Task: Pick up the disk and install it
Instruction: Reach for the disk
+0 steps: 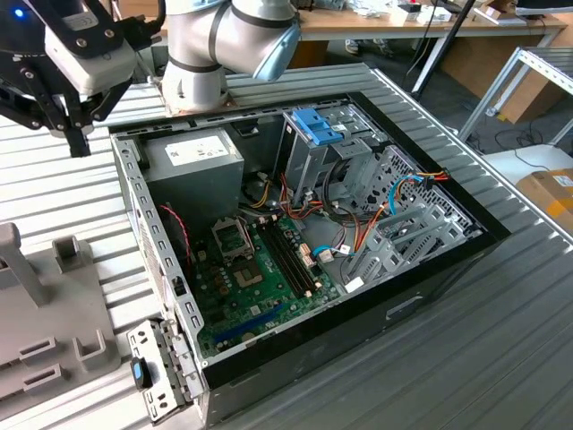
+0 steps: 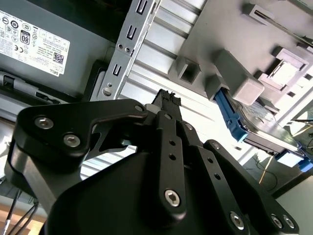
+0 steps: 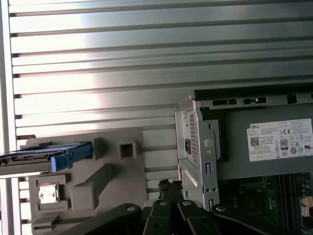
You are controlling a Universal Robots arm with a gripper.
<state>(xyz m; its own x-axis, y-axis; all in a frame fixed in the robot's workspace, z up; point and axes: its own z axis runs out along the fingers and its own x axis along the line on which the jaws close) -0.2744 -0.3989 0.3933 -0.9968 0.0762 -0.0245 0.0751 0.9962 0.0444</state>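
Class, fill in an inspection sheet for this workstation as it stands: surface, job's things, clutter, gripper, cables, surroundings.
Surface: ribbed metal table carrying an open computer case and a grey fixture.
Job's things: the disk rests on the grey fixture, apart from the gripper.
Clutter: nothing seen.
Grippers: gripper shut, holding nothing, above the table beside the case.
Cables: red, orange and blue cables run inside the case.
Surroundings: a desk behind and a cardboard box at the exterior view's right.
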